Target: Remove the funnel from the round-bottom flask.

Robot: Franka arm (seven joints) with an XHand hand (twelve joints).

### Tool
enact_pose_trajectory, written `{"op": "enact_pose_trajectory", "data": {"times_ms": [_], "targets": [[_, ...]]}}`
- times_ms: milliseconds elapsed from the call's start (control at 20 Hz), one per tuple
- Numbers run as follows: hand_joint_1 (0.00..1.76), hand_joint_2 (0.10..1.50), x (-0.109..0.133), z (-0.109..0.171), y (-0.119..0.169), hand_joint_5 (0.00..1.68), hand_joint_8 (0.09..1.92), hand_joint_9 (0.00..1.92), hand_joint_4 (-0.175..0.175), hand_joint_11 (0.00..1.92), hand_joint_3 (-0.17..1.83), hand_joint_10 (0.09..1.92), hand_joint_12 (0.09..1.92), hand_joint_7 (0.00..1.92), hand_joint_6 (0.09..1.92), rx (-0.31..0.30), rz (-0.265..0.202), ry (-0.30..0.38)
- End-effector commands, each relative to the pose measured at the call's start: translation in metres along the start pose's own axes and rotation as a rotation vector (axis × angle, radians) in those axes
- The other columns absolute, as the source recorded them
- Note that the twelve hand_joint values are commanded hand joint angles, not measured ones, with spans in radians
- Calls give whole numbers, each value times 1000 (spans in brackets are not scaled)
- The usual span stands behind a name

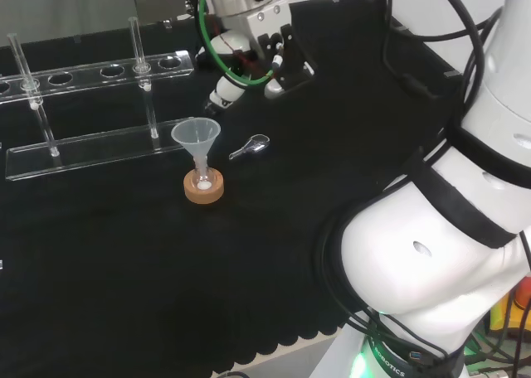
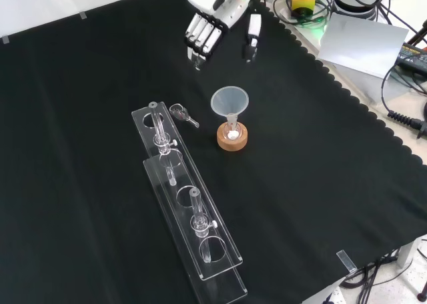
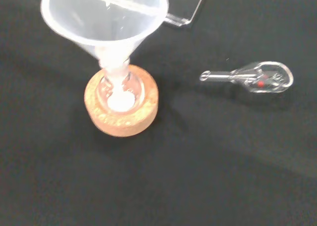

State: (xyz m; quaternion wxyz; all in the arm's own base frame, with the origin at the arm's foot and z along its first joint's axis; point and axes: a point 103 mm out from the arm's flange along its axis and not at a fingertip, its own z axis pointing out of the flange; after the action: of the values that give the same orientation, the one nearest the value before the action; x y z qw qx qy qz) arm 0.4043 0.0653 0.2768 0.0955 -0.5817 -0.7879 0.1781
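While the funnel (image 2: pixel 229 103) sits upright in the small round-bottom flask (image 3: pixel 118 89) on its cork ring (image 2: pixel 232 139), mid-bench and well clear of the cloth's scalloped edge, the hand (image 2: pixel 207 25) hovers apart, toward the arm-side edge, fingers straight and empty. Removal looks not yet begun. Next comes a descent onto the funnel's cone, pinching it; the flask probably needs steadying.
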Motion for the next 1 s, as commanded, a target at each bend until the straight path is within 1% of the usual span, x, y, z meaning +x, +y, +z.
{"op": "enact_pose_trajectory", "data": {"times_ms": [50, 200, 250, 300, 400, 600, 800, 1000], "targets": [[598, 953, 28, 7, 20, 162, 476, 52, -47, 206, -175, 831, 1461, 0, 87, 50, -44, -6], [591, 952, 34, 10, 27, 149, 409, 15, -46, 200, -175, 844, 1462, 0, 87, 73, -59, -6], [590, 951, 26, 16, 26, 146, 395, 7, -46, 198, -175, 847, 1463, 0, 87, 69, -55, 19], [587, 950, 27, 18, 28, 142, 386, 3, -45, 197, -175, 849, 1463, 0, 87, 75, -59, 22], [581, 948, 35, 19, 32, 136, 373, 0, -45, 196, -175, 847, 1464, 0, 87, 95, -71, 12], [566, 942, 35, 21, 35, 125, 344, 0, -44, 196, -175, 839, 1466, 0, 87, 124, -78, -6], [530, 930, 34, 26, 37, 99, 262, 0, -44, 194, -175, 809, 1470, 0, 87, 133, -83, -11], [504, 920, 41, 31, 41, 70, 234, 0, -48, 193, -174, 797, 1472, 0, 87, 147, -88, -17]]}}
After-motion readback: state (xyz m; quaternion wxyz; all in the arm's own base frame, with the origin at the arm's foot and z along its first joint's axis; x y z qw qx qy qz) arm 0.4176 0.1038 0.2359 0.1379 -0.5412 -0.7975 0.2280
